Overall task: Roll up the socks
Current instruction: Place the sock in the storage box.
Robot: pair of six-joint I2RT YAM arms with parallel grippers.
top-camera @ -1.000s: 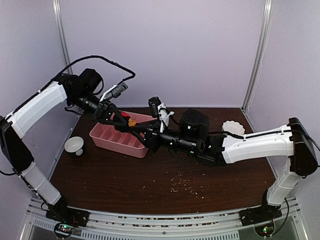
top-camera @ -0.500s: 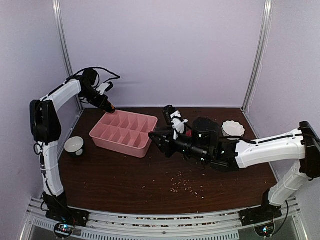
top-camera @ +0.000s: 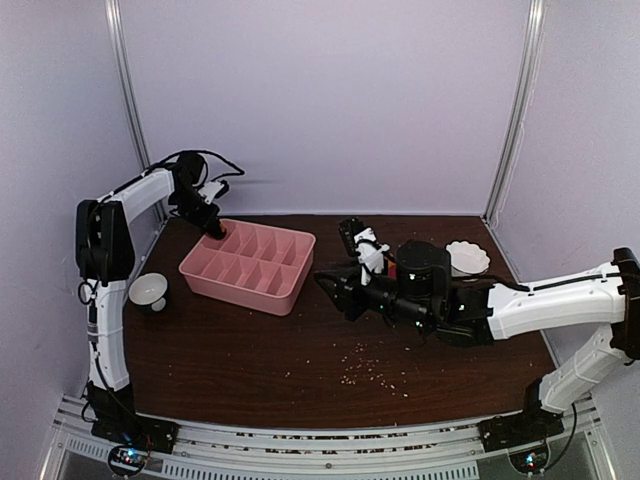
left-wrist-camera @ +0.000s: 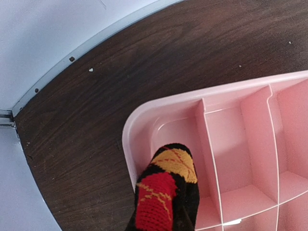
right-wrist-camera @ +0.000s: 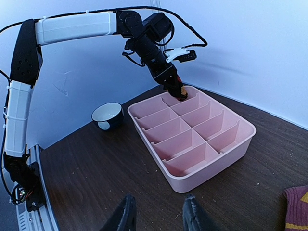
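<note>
One knitted sock (left-wrist-camera: 166,192) (black-tipped); smooth, gridded pink tray (left-wrist-camera: 216,92) beneath.

Dark wooden table (top-camera: 250,350) bears pink tray (top-camera: 240,286); bowl (top-camera: 148,291); white dish (top-camera: 467,257); purple sock (right-wrist-camera: 296,209); scattered crumbs (top-camera: 365,368).

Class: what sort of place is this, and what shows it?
Probably a robotics lab test cell: left arm and right arm bolted to a table, plain walls around, pink tray as prop.

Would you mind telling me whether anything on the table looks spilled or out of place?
Small pale crumbs lie scattered on the dark table, between the pink tray and the near edge, like a spill. Nothing else stands out.
</note>
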